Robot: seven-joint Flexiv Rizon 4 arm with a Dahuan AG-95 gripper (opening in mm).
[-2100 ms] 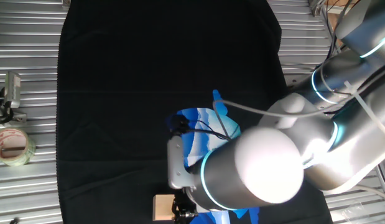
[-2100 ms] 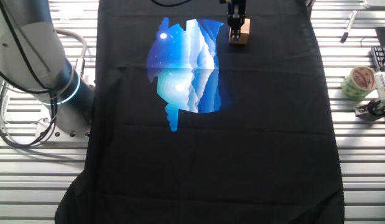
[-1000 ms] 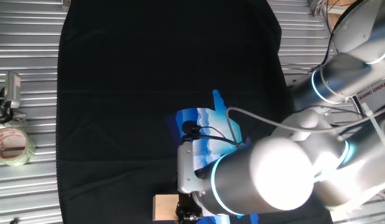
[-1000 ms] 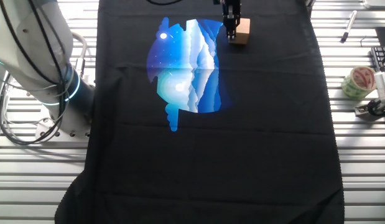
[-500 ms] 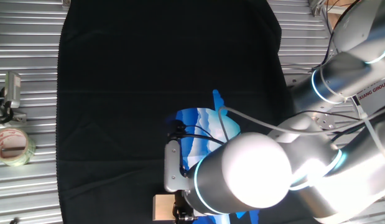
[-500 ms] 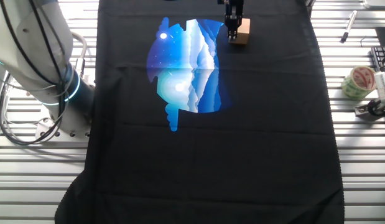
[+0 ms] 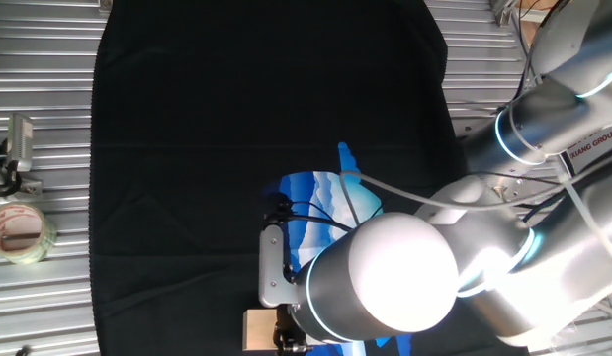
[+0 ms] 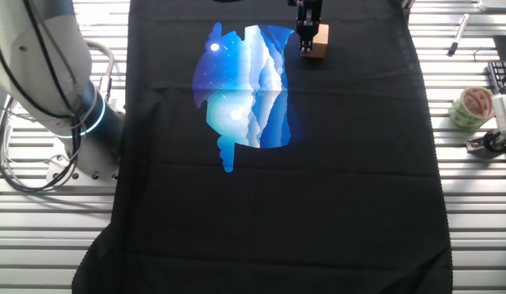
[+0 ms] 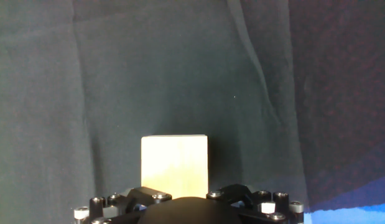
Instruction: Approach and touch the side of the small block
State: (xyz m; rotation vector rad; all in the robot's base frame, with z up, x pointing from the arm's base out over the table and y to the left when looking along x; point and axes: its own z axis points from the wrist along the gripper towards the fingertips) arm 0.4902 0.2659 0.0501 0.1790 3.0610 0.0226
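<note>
Slatted metal table [image 8: 473, 204] w/ a black cloth [image 8: 318, 204] spread over most of it; a blue-and-white mountain print [image 8: 244, 82] sits on the cloth. In the other fixed view, nearest is bare cloth, then the print at mid-depth, w/ the arm's base [image 8: 73, 122] standing off the cloth's left edge. Right of the cloth on the bare slats: a tape roll [image 8: 472, 108], a metal clip [image 8: 496, 131] touching or just beside it, and further back a pen [image 8: 458, 34]. At the far edge of the cloth, just right of the print's top, sits the block [image 8: 318, 41], flat on the cloth. The gripper [image 8: 306, 37] comes down right at the block's left side; looks touching, but a thin gap can't be ruled out. Whether the fingers are spread or pressed together can't be told from any view. Hand view: block [image 9: 174, 165] low, just left of centre, pale face square to the camera, right above the gripper's black housing; creased cloth beyond. One fixed view: the arm's big grey joint [image 7: 404, 287] fills the near right and hides most of the gripper; the block [image 7: 258, 330] peeks out at the bottom edge, and the tape roll [image 7: 19, 232] is well apart at far left.
</note>
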